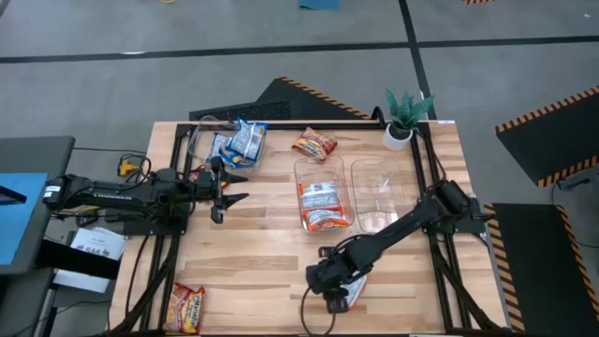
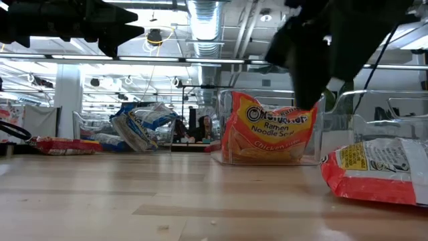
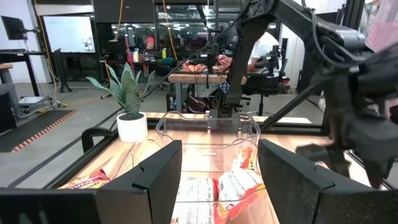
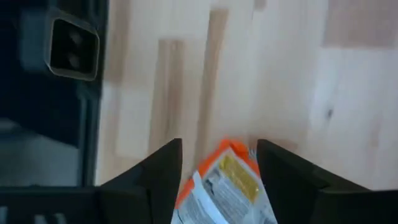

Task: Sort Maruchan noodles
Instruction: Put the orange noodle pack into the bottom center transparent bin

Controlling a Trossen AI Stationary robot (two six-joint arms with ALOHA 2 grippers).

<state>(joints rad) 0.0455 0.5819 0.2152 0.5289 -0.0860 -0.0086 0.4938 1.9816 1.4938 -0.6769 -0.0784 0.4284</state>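
Observation:
My right gripper hangs open over the table's near edge. In the right wrist view its fingers stand on either side of one end of an orange-and-white noodle packet, which lies flat on the table. More orange-and-white packets sit in a clear bin. Blue-and-white packets lie piled at the far left. My left gripper waits open at the table's left, above the wood, facing the bins.
A second clear bin stands to the right of the filled one. One red-and-yellow packet lies near the far edge, another at the near left corner. A potted plant stands at the far right. Bare wood lies in the middle.

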